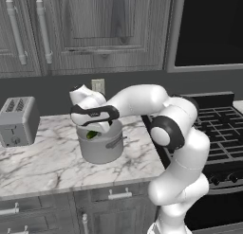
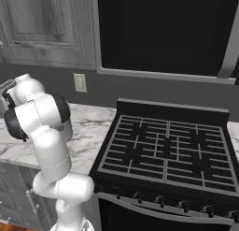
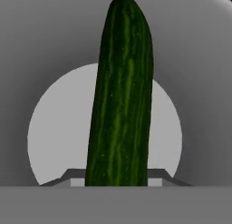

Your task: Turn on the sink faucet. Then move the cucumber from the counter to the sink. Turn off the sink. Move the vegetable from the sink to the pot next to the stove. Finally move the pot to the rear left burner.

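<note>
Cucumber lies closest to the hand camera, its dark green length running crosswise over the pale round floor of the pot. Both finger tips flank its near end, so the claw looks narrowed onto the cucumber and holding it by that end. The long axis lies crosswise to the hand's own pointing direction, not straight down into the pot, which is the relation the coming move turns on: the far tip seems to hang above the pot floor or near it, though I cannot tell whether it touches, and a release from this pose should drop it inside rather than over the rim. From the left base camera the pot stands on the marble counter, just left of the stove, with a toaster well apart at the far left; the white hand sits right over the pot's mouth, and a sliver of green shows at the rim. On the right base camera the stove and its grates show in full, with the rear left burner bare.
</note>
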### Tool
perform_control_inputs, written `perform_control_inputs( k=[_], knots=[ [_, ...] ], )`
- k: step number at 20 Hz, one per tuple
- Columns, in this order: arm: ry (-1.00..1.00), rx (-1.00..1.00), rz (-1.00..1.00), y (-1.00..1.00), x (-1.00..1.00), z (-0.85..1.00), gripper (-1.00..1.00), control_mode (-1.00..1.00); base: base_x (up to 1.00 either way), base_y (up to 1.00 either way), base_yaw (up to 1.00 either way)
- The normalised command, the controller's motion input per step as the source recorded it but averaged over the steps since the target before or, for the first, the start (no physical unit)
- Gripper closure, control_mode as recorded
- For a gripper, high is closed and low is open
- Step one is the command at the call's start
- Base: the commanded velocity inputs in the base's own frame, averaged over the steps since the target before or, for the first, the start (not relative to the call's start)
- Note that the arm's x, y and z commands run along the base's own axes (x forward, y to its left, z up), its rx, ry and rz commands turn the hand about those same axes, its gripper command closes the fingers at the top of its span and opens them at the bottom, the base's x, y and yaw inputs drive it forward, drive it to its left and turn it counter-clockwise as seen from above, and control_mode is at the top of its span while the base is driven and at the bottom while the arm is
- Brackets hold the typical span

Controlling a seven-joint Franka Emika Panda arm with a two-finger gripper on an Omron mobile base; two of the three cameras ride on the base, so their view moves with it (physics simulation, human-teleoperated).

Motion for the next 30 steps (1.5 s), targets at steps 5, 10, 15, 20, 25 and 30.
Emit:
perform_control_inputs(
  k=[5, 10, 15, 20, 25, 30],
  knots=[
    [0.0, 0.03, 0.0, 0.0, -0.01, -0.17, 1.0, -1.0, 0.0, 0.0, 0.0],
    [0.0, 0.05, 0.0, -0.08, -0.21, -0.19, 1.0, -1.0, 0.0, 0.0, 0.0],
    [0.0, 0.05, -0.02, -0.25, -0.4, -0.22, 1.0, -1.0, 0.0, 0.0, 0.0],
    [-0.01, 0.02, -0.04, -0.3, -0.29, -0.18, 1.0, -1.0, 0.0, 0.0, 0.0],
    [0.0, 0.0, -0.03, -0.27, -0.11, -0.15, 1.0, -1.0, 0.0, 0.0, 0.0],
    [0.0, 0.0, 0.0, -0.12, 0.0, -0.18, 1.0, -1.0, 0.0, 0.0, 0.0]
  ],
)
